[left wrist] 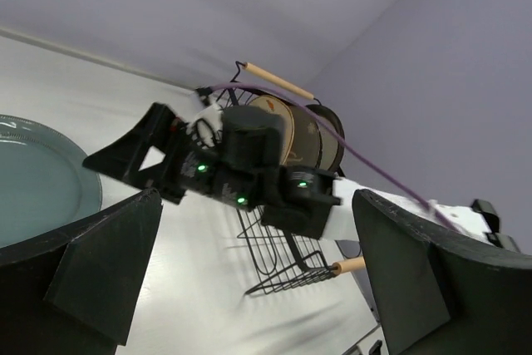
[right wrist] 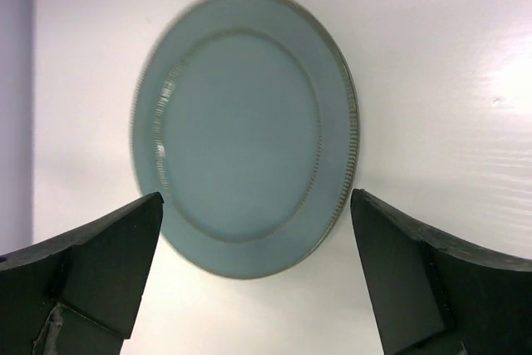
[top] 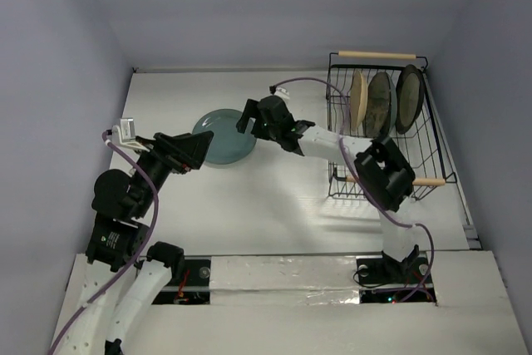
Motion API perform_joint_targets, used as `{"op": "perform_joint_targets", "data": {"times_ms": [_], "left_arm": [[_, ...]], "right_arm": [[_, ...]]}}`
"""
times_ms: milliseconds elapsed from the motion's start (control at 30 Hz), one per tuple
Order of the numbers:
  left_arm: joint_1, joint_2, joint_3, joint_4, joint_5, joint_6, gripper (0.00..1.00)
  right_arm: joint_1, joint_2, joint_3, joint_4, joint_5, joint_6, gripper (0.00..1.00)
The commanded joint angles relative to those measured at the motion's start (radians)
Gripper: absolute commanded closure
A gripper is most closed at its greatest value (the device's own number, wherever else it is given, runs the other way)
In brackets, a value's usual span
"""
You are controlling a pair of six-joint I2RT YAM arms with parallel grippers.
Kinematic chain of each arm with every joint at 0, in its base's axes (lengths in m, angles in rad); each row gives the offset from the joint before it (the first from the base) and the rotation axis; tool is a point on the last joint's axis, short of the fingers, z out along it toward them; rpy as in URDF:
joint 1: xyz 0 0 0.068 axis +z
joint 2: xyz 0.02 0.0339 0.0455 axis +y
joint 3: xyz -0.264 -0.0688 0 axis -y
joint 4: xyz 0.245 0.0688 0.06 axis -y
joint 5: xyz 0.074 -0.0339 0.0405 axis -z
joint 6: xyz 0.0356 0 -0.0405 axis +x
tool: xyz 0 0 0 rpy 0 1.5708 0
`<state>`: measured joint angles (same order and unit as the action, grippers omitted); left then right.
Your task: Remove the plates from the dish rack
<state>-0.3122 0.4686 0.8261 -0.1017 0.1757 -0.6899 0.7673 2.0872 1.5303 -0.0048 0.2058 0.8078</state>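
A plain teal plate [top: 223, 136] lies flat on the white table; it also shows in the right wrist view [right wrist: 245, 130] and at the left edge of the left wrist view [left wrist: 33, 180]. My right gripper [top: 248, 116] hovers open over the plate's right rim, holding nothing [right wrist: 256, 197]. My left gripper [top: 201, 152] is open and empty at the plate's left edge [left wrist: 258, 197], facing the right arm. The black wire dish rack [top: 424, 147] stands at the right with four plates upright in it: tan [top: 357, 99], grey-brown [top: 378, 104], grey-teal and dark-rimmed [top: 409, 97].
The rack's wooden handles sit at its far end [top: 376, 55] and near end [top: 428, 181]. The right arm's forearm [top: 332, 143] stretches from the rack's front across to the plate. Grey walls close in the table on the left, back and right.
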Motion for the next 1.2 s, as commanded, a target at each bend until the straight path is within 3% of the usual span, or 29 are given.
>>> {"op": "perform_joint_targets", "data": {"times_ms": [0, 100, 167, 200, 233, 267, 333, 467, 533, 600, 633, 700, 733, 800, 833, 933, 1000, 1167], "left_arm": [[0.005, 0.001, 0.022, 0.045, 0.001, 0.013, 0.01], [0.005, -0.004, 0.039, 0.036, 0.002, 0.021, 0.01], [0.005, -0.005, 0.031, 0.039, 0.004, 0.015, 0.01], [0.005, -0.005, 0.027, 0.043, 0.031, 0.012, 0.01], [0.005, 0.002, 0.033, 0.033, 0.039, 0.013, 0.01], [0.005, 0.007, 0.041, 0.028, 0.044, 0.015, 0.01], [0.005, 0.015, 0.059, 0.034, 0.085, 0.013, 0.01], [0.005, 0.015, 0.071, 0.007, 0.071, 0.029, 0.01], [0.005, 0.005, 0.052, -0.01, 0.042, 0.046, 0.01], [0.005, -0.002, 0.036, -0.032, 0.012, 0.085, 0.01], [0.005, -0.004, 0.015, -0.053, 0.002, 0.105, 0.01], [0.005, -0.002, -0.014, -0.069, -0.001, 0.167, 0.04], [0.005, 0.002, -0.05, -0.084, -0.002, 0.182, 0.12], [0.005, 0.002, -0.088, -0.092, 0.008, 0.226, 0.24], [0.005, 0.004, -0.123, -0.095, 0.013, 0.237, 0.43], [0.005, 0.008, -0.153, -0.105, 0.011, 0.25, 0.74], [0.005, 0.008, -0.15, -0.089, 0.027, 0.266, 0.8], [0.015, 0.021, -0.16, -0.087, 0.033, 0.257, 0.77]], "right_arm": [[0.007, -0.136, -0.025, 0.009, 0.082, -0.07, 0.0], [0.007, -0.205, -0.033, -0.037, 0.116, -0.11, 0.02], [0.007, -0.266, -0.038, -0.075, 0.15, -0.145, 0.18], [0.007, -0.292, -0.041, -0.087, 0.202, -0.16, 0.3], [0.007, -0.32, -0.045, -0.116, 0.234, -0.195, 0.67], [-0.002, -0.379, -0.051, -0.138, 0.271, -0.215, 0.86], [-0.022, -0.435, -0.048, -0.223, 0.354, -0.269, 1.0], [-0.106, -0.582, -0.088, -0.316, 0.435, -0.344, 0.97], [-0.173, -0.628, -0.098, -0.389, 0.468, -0.372, 0.88], [-0.216, -0.63, -0.085, -0.463, 0.519, -0.398, 0.64], [-0.247, -0.63, -0.085, -0.506, 0.536, -0.427, 0.44], [-0.279, -0.622, -0.09, -0.532, 0.561, -0.455, 0.31], [-0.313, -0.609, -0.088, -0.553, 0.557, -0.478, 0.26], [-0.354, -0.589, -0.091, -0.538, 0.544, -0.504, 0.26], [-0.377, -0.569, -0.087, -0.538, 0.525, -0.518, 0.27], [-0.439, -0.484, -0.046, -0.518, 0.474, -0.556, 0.31], [-0.448, -0.415, 0.0, -0.511, 0.466, -0.571, 0.33], [-0.457, -0.3, 0.091, -0.488, 0.537, -0.617, 0.41]]}}
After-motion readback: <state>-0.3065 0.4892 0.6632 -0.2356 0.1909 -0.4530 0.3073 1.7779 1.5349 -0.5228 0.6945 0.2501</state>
